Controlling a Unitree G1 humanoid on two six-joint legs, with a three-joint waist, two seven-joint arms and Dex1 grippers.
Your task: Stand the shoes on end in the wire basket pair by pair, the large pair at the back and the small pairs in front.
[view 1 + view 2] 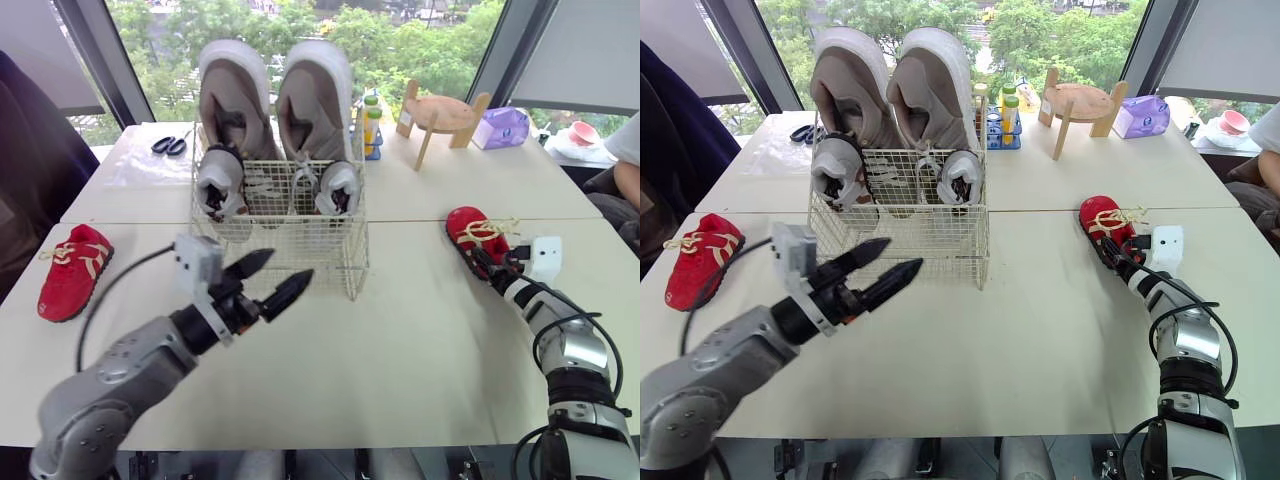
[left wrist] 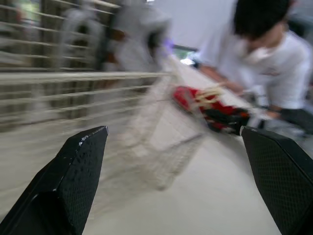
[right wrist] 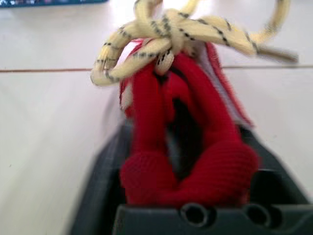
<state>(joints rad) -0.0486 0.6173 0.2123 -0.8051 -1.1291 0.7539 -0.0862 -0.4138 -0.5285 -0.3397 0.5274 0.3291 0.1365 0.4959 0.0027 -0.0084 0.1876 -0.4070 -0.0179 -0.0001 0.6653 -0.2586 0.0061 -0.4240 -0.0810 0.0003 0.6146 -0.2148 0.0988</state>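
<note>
Left fingers point(image 1: 290, 290) spread wide, holding nothing, raised just before basket point(image 1: 345, 255) front; right fingers point(image 1: 486, 264) clenched on red shoe point(image 1: 470, 228) lying on bench point(image 1: 420, 330).

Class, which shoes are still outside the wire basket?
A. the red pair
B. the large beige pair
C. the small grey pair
A: one red shoe lies on the table at the robot's left, the other red shoe is held by the right gripper, both outside the wire basket.

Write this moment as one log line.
basket: big pair at back, small grey pair in front | left gripper: open, before basket | right gripper: shut on red shoe | other red shoe: on table
</note>
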